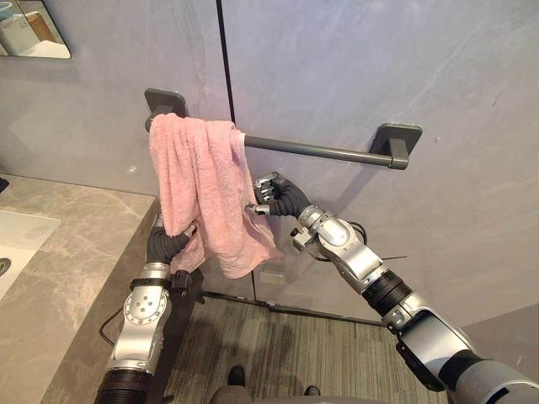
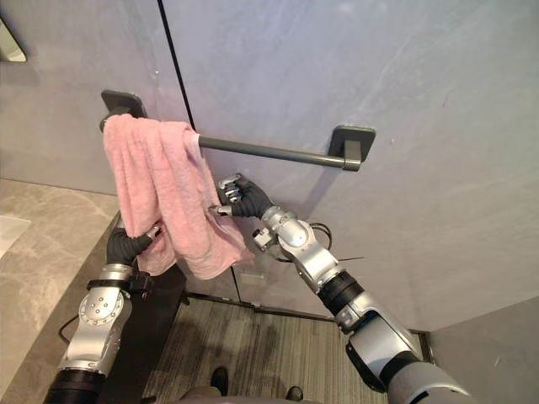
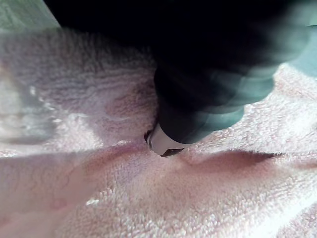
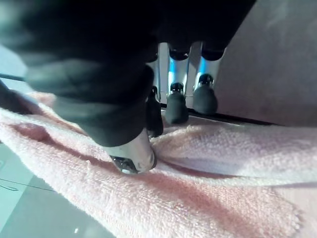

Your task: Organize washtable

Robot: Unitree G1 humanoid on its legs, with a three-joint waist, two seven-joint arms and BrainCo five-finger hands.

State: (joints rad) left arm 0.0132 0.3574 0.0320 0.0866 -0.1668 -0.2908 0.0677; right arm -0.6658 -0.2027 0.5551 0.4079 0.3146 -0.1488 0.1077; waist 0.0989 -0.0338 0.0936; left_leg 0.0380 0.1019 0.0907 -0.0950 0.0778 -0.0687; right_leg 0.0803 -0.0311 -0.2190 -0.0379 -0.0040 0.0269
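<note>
Towel (image 1: 198,185): pink terry, folds draped over bar's 9 o'clock end.
Bar (image 1: 320,151): dark grey, round.
Right hand (image 1: 278,198): fingers (image 4: 176,106) and thumb closing on towel's 3 o'clock edge.
Left hand (image 1: 168,244): buried at towel's 7 o'clock; grip cannot tell.

A pink towel (image 2: 160,189) hung bunched over the left end of a dark grey towel bar (image 2: 269,153) on a grey wall. The right hand (image 2: 240,200) was closing on the towel's right edge below the bar. The left hand (image 2: 128,246) reached into its lower folds, beside a marble tabletop (image 2: 34,269).
</note>
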